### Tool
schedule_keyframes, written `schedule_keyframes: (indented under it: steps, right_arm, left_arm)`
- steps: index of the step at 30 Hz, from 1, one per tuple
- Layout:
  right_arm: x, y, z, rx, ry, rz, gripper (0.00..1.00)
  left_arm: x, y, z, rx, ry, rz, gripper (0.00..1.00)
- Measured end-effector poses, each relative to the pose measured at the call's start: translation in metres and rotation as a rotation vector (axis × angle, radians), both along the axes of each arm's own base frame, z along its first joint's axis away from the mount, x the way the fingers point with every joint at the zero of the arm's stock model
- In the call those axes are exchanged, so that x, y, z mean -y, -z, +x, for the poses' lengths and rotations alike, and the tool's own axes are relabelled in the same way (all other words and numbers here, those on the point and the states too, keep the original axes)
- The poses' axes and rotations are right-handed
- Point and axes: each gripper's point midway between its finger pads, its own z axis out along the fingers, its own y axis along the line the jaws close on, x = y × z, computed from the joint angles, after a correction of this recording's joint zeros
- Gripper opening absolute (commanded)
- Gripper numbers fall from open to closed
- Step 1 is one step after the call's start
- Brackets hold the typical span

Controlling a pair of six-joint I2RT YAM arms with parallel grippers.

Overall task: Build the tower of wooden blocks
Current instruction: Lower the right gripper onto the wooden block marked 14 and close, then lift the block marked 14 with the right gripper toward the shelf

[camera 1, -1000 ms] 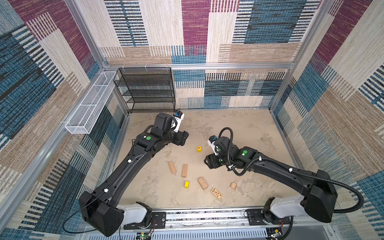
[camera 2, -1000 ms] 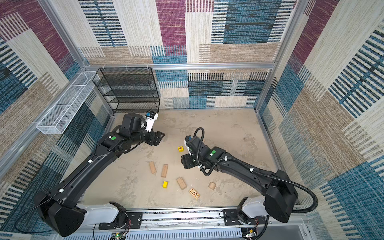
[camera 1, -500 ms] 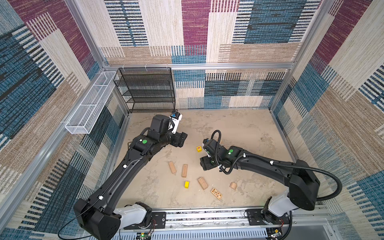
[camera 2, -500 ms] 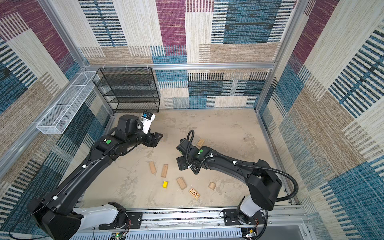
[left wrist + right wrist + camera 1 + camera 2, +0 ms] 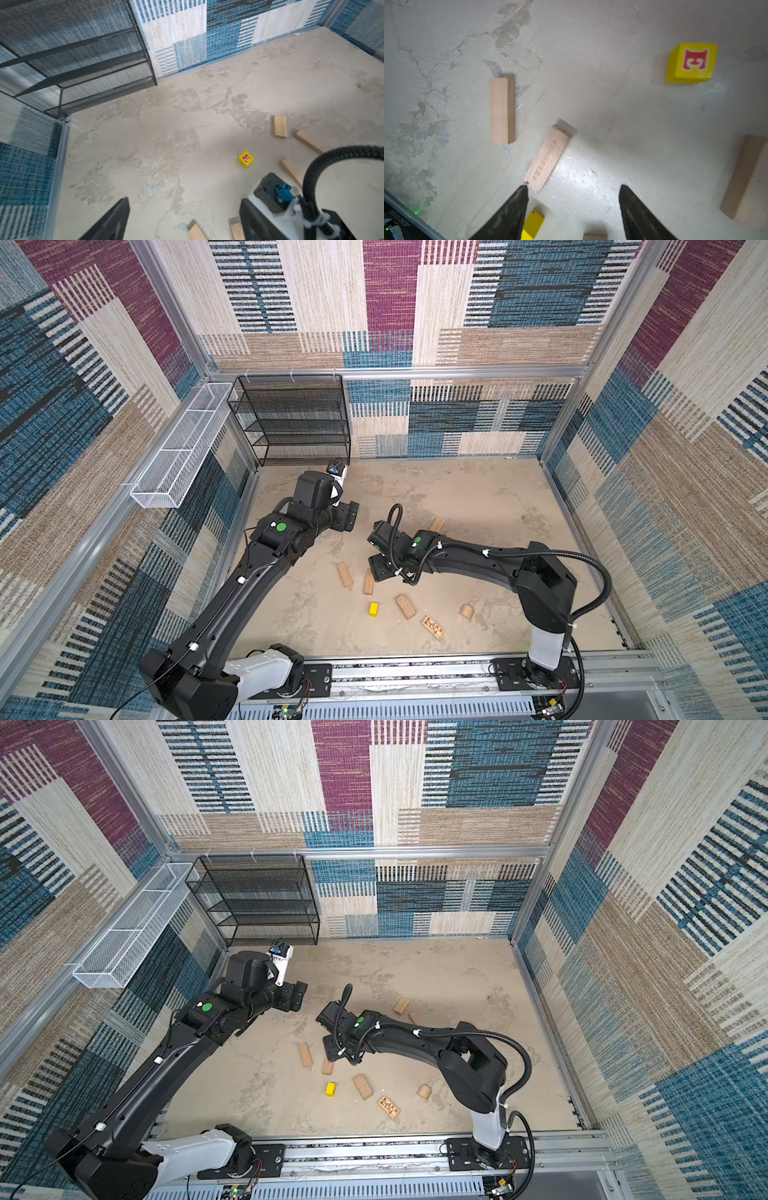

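1. We see the wood blocks (image 5: pixel 345 576) spread out on the sandy tabletop (image 5: pixel 478 497). Each one lies by itself, and none sits on another.
2. Near the middle, a plain tan block (image 5: pixel 502 111) and a tan block with writing (image 5: pixel 548 159) lie close together but do not touch.
3. Closer to the front edge, in both top views, we see a loose row. It has a plain yellow block (image 5: pixel 373 609), a lone tan block (image 5: pixel 405 606), a dark-patterned block (image 5: pixel 432 626) and a rounded tan piece (image 5: pixel 466 611).
4. A yellow letter block (image 5: pixel 246 159) with a red letter sits further back. Three more tan blocks (image 5: pixel 280 129) lie near it.
5. The right fingers (image 5: pixel 510 214) are spread wide and hold nothing. They point down at the tabletop. One tip is just beside the end of the tan block with writing, and we cannot tell if it touches.
6. The left fingers (image 5: pixel 116 220) are spread wide too, with nothing between them. They are further back, near the black mesh shelf (image 5: pixel 291 418), well apart from every block.
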Motion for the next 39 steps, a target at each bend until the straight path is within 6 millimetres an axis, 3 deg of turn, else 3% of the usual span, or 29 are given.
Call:
schedule_keyframes:
  steps: [6,17,21,39]
  right_arm:
    - [-0.010,0.024,-0.005,-0.037,0.011,-0.027,0.66]
    - [-0.036,0.043,-0.004,-0.072,-0.017,-0.018,0.53]
    - [-0.036,0.052,-0.005,-0.084,-0.026,-0.038,0.49]
    - [-0.041,0.052,0.006,-0.043,-0.056,-0.103,0.19]
  left_arm:
    - [-0.017,-0.005,0.000,0.024,-0.057,0.017,0.87]
    - [-0.021,-0.006,-0.001,0.029,-0.070,0.020,0.85]
    - [-0.021,-0.008,-0.002,0.034,-0.070,0.018,0.84]
    - [-0.024,-0.012,-0.004,0.049,-0.073,0.022,0.83]
